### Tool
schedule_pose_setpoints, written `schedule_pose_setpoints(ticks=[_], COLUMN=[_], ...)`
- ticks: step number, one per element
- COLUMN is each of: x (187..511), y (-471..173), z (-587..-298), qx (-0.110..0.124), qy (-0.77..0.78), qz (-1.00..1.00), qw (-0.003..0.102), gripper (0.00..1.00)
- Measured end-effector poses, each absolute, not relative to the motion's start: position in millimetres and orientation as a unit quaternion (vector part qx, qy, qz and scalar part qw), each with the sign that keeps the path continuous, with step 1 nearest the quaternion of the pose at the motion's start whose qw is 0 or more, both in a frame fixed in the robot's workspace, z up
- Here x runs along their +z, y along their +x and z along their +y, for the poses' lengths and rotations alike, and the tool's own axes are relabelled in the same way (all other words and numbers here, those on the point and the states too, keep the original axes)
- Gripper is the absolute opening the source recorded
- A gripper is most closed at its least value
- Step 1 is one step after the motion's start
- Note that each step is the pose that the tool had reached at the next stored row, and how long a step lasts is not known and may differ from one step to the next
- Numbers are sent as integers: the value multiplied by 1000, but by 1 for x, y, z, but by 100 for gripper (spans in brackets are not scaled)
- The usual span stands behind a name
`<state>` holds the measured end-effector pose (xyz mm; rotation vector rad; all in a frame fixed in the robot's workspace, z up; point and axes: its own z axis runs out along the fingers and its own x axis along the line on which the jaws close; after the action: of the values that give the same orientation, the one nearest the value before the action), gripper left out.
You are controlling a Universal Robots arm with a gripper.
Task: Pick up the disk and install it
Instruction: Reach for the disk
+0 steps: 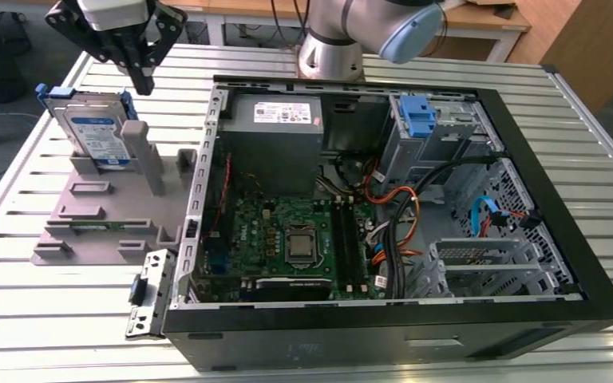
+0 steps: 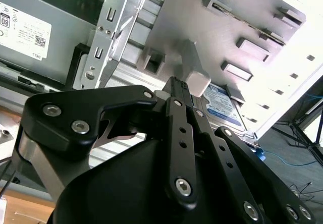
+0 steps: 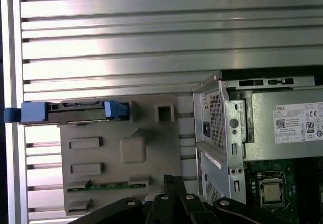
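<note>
The black two-finger gripper [image 1: 141, 78] has its jaws closed tip to tip with nothing between them. It hangs above the grey plastic holding fixture [image 1: 93, 215], close to the fixture's upright post and clear of it. The disk [image 1: 93, 132], a flat silver hard drive with a white-and-blue label framed by blue plastic carrier rails, stands on edge in a slot of the fixture, just beside the post. The open black tower computer case [image 1: 392, 339] lies just beside the fixture, on the exterior view's right, and both rest on the slatted aluminium table [image 1: 29, 319].
</note>
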<state>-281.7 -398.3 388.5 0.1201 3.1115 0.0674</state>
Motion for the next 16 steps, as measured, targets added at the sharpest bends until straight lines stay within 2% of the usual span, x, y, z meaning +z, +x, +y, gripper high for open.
schedule_pose_setpoints(ticks=[16], x=[385], y=[-304], z=[-398], qx=[21], qy=[39], qz=[999], qw=[14], gripper=[11])
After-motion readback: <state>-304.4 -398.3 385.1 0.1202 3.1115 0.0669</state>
